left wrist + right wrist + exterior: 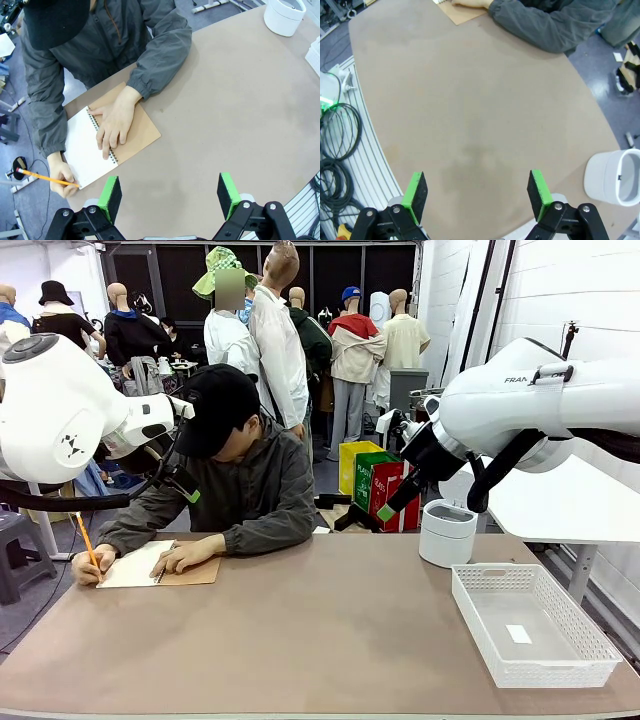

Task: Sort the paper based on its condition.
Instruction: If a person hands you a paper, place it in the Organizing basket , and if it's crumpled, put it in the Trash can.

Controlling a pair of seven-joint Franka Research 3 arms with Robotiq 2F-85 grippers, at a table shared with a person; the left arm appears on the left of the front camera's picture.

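**Left wrist, right wrist, front: writing under way, jaws wide**

Left wrist view: the left tool (168, 192) hangs above the brown counter (225, 100), its green pads spread wide with nothing between them. At the counter's edge lies a spiral-bound notebook with a brown card cover (142, 132). A white sheet of paper (85, 150) lies against its wire spiral; whether the sheet is bound or loose cannot be told. The person's flat hand (117, 122) rests across the spiral. Their other hand (62, 175) holds a yellow pencil (45, 177) with its tip at the sheet's corner.

Right wrist view: the right tool (476, 191) is likewise wide and holds nothing, over bare counter. A round white tub (615, 177) stands off to one side, and a grey jacket sleeve (545, 25) lies at the far edge.

Front view: the person bends over the sheet at the far left of the counter. The tub stands at the far right, just beside a white lattice plastic basket (480, 590) with a small white slip on its floor. Sheet and basket are well apart.
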